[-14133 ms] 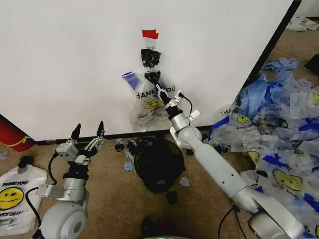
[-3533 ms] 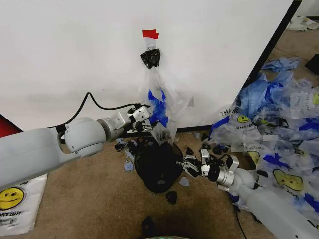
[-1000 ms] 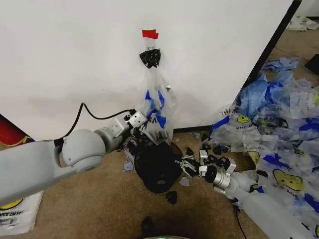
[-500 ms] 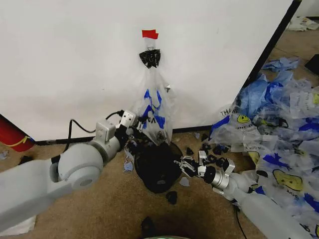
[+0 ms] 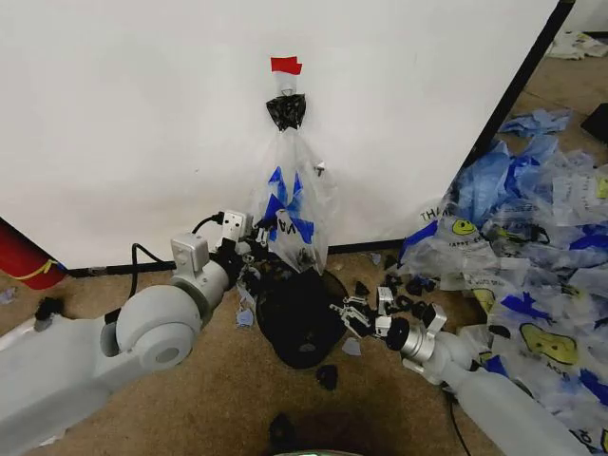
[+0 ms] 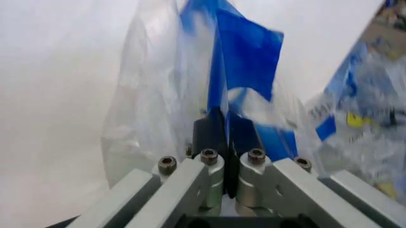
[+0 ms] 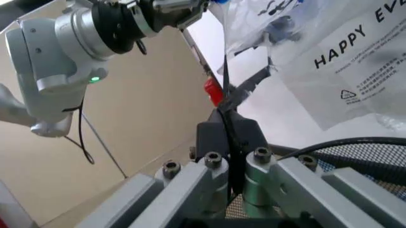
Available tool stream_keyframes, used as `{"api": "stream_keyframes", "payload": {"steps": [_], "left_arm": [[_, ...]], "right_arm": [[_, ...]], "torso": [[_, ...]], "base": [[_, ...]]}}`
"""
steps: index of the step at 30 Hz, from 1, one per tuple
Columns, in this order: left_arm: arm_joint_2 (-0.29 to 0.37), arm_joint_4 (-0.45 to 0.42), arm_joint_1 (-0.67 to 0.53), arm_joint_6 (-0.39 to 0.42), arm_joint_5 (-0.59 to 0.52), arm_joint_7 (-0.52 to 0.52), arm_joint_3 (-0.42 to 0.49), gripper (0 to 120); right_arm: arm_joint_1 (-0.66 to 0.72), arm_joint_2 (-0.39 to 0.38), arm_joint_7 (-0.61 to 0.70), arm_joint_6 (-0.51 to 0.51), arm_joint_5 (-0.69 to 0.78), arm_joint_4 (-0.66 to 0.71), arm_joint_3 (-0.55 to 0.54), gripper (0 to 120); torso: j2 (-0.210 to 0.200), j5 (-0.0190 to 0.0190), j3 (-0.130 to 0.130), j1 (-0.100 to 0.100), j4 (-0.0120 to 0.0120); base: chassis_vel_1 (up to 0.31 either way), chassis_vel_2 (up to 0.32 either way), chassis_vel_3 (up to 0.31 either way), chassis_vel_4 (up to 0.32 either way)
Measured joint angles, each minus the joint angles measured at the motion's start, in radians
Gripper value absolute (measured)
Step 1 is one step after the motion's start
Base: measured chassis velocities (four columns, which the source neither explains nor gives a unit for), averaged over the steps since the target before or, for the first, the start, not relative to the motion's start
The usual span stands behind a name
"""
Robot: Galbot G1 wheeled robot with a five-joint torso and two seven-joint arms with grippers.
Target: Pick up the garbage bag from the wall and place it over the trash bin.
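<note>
Clear plastic fills your left gripper (image 6: 223,137): its fingers pinch the garbage bag (image 5: 293,211), which hangs from the wall (image 5: 142,114) above the trash bin (image 5: 300,318). Your right gripper (image 5: 348,314) sits clamped shut at the bin's rim.

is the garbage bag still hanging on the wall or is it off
Hanging: the garbage bag dangles from the wall, the left gripper shut on it.

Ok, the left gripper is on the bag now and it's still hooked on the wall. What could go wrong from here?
1. The garbage bag hangs knotted on the wall hook; pulling down may tear the thin plastic.
2. The left gripper is shut on a bunched blue handle strip, so the mouth may not spread over the trash bin.
3. The right gripper is not on the bag, which could slip.
</note>
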Motion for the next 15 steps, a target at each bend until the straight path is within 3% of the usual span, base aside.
{"api": "stream_keyframes", "payload": {"steps": [15], "left_arm": [[-0.056, -0.006, 0.075, -0.023, -0.02, -0.011, -0.106, 0]], "right_arm": [[-0.027, -0.013, 0.046, 0.018, -0.01, 0.011, 0.022, 0]], "torso": [[0.0, 0.0002, 0.0, 0.0, 0.0004]], "base": [[0.0, 0.0, 0.0, 0.0]]}}
